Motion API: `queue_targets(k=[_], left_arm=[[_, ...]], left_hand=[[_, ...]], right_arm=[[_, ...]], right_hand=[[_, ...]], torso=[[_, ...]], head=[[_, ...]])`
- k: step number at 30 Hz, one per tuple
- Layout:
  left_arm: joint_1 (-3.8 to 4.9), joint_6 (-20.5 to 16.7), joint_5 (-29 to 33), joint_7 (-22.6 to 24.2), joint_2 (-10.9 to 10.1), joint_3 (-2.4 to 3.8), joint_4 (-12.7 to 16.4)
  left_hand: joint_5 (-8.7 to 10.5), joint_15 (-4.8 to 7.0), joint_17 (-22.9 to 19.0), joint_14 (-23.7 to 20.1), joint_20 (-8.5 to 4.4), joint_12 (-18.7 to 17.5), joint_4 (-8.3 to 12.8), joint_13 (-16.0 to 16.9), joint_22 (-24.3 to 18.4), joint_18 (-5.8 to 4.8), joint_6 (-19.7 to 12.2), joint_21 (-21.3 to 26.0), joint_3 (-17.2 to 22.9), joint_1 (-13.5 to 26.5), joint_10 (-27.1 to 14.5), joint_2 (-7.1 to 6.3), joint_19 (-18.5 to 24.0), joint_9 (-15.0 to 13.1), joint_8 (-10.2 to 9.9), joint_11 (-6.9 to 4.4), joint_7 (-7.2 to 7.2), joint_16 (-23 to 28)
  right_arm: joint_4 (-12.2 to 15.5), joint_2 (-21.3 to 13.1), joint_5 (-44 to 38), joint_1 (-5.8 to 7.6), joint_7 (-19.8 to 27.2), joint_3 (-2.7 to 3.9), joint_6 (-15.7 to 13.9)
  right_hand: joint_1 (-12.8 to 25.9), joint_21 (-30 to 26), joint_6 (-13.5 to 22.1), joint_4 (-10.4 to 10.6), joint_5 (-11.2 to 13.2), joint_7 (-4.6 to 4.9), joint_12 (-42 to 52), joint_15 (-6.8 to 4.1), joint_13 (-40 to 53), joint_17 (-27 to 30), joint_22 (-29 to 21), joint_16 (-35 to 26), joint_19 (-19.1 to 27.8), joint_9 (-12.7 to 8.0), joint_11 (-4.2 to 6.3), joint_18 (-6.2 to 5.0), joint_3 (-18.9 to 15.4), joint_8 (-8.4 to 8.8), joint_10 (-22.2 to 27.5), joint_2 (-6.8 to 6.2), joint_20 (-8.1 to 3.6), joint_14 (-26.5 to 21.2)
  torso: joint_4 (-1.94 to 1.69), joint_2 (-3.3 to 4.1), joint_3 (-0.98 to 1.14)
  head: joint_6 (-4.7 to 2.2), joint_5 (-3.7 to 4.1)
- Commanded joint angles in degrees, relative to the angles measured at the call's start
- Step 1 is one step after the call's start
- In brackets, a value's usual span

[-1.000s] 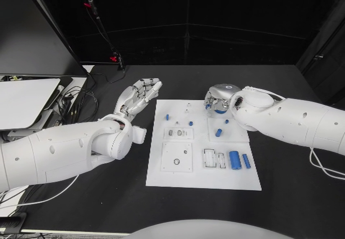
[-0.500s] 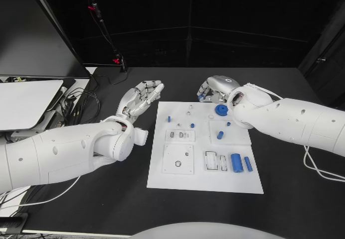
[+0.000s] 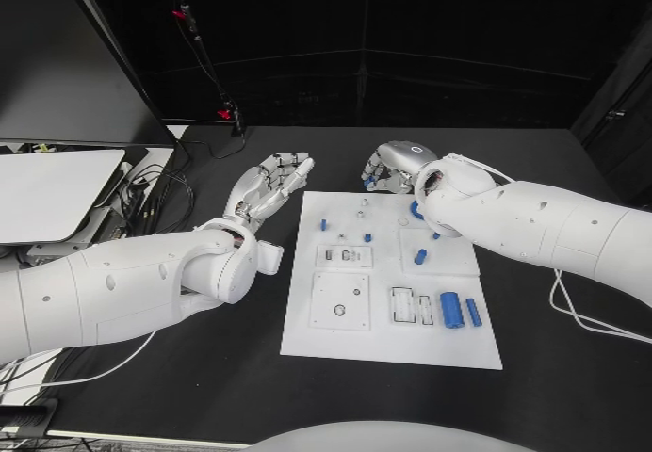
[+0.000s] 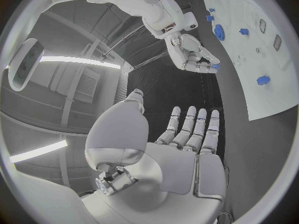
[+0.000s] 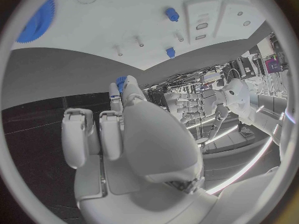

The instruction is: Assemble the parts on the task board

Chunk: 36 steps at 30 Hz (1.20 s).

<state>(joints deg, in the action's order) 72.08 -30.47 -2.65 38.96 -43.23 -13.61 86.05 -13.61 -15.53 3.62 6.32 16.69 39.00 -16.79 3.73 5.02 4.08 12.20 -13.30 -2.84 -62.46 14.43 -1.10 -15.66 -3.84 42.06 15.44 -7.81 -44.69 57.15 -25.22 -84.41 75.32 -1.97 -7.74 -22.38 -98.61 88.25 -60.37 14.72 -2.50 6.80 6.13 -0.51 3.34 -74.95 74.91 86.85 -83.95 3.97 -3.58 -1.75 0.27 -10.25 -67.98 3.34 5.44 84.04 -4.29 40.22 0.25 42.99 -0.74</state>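
Moved since a second ago: right hand (image 3: 390,169) gone from over the task board's far right part to just beyond its far edge, above the black table (image 3: 544,367); blue gear (image 3: 415,209), then hidden under that hand, now seen lying on the board; left hand (image 3: 268,185) much as before.
Small blue part (image 5: 121,82): pinched at the right hand's fingertips, seen in both wrist views; lifted off the board, just past its far edge.
Right hand: fingers curled together round that small piece, palm turned down toward the table.
Left hand: holding nothing, fingers straight and slightly apart, hovering over the table just beside the board's far left corner, not touching it.
Task board (image 3: 387,344): white plate flat in the middle of the table, between the two arms.
Gear: flat on the board's far right part, close beside the right wrist.
Small blue pieces, far left of board: one (image 3: 322,225) near the left edge, another (image 3: 371,234) a little toward the middle, well apart from each other.
Blue piece (image 3: 420,255): right of centre, lying on a raised square.
Blue cylinders: a thick one (image 3: 449,309) and a thin one (image 3: 473,312) side by side, near the board's right edge.
Recessed holders: slotted ones by the cylinders and in the middle; contents too small to tell.
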Motion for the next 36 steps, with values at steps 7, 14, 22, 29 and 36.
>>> queue_targets(k=[7,14,22,29,36], left_arm=[[0.10,0.62,-0.36,16.76,0.23,0.06,-0.10],[0.10,0.65,-0.36,16.72,0.20,0.06,-0.11],[0.11,0.61,-0.36,16.66,0.06,0.06,-0.01],[0.11,0.59,-0.36,16.64,-0.07,0.06,0.09],[0.11,0.61,-0.36,16.60,-0.10,0.06,0.06]], left_hand=[[-0.25,-0.05,0.08,0.19,-0.05,-0.01,-0.07,-0.05,0.00,0.76,0.47,-0.15,0.32,-0.01,0.48,0.39,0.28,0.08,-0.21,0.06,-9.33,0.17],[-0.30,-0.05,0.08,0.20,-0.05,0.00,-0.07,-0.05,0.01,0.76,0.47,-0.18,0.33,-0.04,0.49,0.46,0.27,0.08,-0.22,0.06,-9.33,0.17],[-0.30,-0.05,0.08,0.20,-0.05,0.00,-0.07,-0.05,0.01,0.76,0.47,-0.18,0.33,-0.04,0.49,0.46,0.27,0.08,-0.22,0.06,-9.33,0.17],[-0.30,-0.05,0.08,0.20,-0.05,0.00,-0.07,-0.05,0.01,0.76,0.47,-0.18,0.33,-0.04,0.49,0.46,0.27,0.08,-0.22,0.06,-9.33,0.17],[-0.34,-0.05,0.08,0.22,-0.04,0.00,-0.06,-0.05,0.00,0.75,0.49,-0.17,0.33,-0.11,0.52,0.58,0.32,0.08,-0.24,0.06,-9.33,0.16]], right_arm=[[-1.83,1.69,-2.18,0.02,-2.48,0.04,6.58],[-2.30,2.43,-2.50,-0.33,-2.85,0.04,7.95],[-3.04,3.11,-3.07,-0.83,-3.24,0.04,8.65],[-3.74,3.55,-4.03,-1.20,-3.85,0.05,8.08],[-4.45,3.96,-5.11,-1.42,-4.05,0.06,6.14]], right_hand=[[-0.54,0.01,-0.24,0.07,-0.26,0.13,-0.69,0.33,0.09,-0.10,10.09,0.29,-3.54,-0.04,-0.15,0.68,0.59,0.50,-0.37,-0.02,0.51,3.74],[-0.34,-0.03,-0.18,0.30,-0.26,0.20,-0.98,0.40,0.09,0.07,9.98,0.27,-3.49,-0.07,-0.23,0.66,0.62,0.75,-0.41,-0.23,0.58,3.71],[-0.29,-0.05,-0.11,0.41,-0.26,0.22,-1.21,0.44,0.09,0.04,9.95,0.27,-3.47,-0.09,-0.29,0.65,0.69,0.93,-0.39,-0.34,0.62,3.71],[-0.28,-0.05,-0.01,0.52,-0.27,0.25,-1.46,0.49,0.09,0.07,9.96,0.27,-3.47,-0.12,-0.33,0.65,0.81,1.14,-0.34,-0.40,0.67,3.70],[-0.26,-0.06,0.11,0.63,-0.27,0.28,-1.68,0.53,0.09,0.08,9.93,0.28,-3.45,-0.15,-0.38,0.64,0.94,1.36,-0.33,-0.43,0.71,3.69]], torso=[[0.10,-0.01,-0.01],[0.03,-0.07,-0.01],[0.01,-0.08,-0.03],[0.03,-0.06,-0.01],[0.02,0.00,-0.01]], head=[[0.42,-0.14],[0.62,-0.11],[0.80,-0.13],[0.91,-0.28],[0.97,-0.29]])
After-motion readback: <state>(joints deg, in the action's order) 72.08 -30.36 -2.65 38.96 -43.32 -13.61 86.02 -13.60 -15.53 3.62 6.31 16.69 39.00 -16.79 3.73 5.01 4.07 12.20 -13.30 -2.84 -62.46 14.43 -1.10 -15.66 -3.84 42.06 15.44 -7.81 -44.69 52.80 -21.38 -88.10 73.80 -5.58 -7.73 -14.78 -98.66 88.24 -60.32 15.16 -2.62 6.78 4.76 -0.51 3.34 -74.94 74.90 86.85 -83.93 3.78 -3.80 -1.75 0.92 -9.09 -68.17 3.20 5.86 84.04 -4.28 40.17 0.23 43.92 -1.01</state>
